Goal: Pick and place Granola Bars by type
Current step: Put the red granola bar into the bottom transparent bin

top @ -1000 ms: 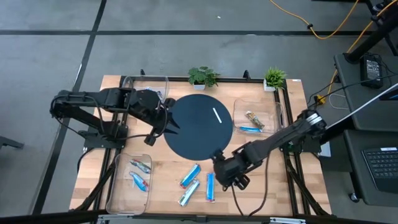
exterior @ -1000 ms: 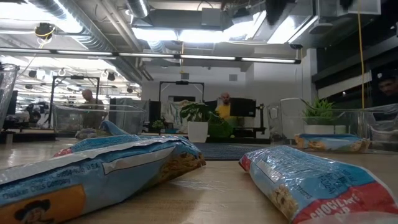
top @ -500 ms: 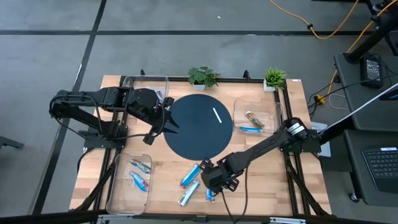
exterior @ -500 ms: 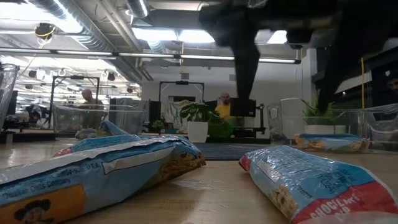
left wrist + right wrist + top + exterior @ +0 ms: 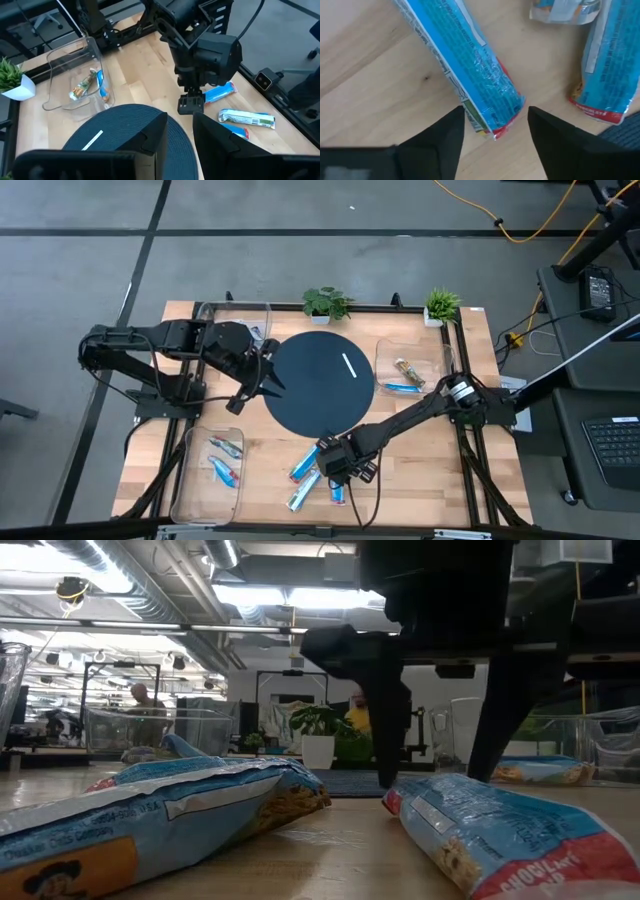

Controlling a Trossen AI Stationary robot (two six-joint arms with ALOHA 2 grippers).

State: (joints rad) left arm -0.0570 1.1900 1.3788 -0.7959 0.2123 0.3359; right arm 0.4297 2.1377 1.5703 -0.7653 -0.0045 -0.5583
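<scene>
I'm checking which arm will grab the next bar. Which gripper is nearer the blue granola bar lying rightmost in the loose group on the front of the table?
Right. The right gripper is down over the blue granola bar, fingers straddling its end. The left gripper waits at the dark round mat's far left edge.

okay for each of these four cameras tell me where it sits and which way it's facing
High: overhead, straight down; both arms, black mat.
Low: table height, looking across; right gripper straddling a blue bar.
Left wrist: past its own fingers toward the right arm.
Right wrist: down between its fingers onto that blue bar.
Shared: that bar.
</scene>
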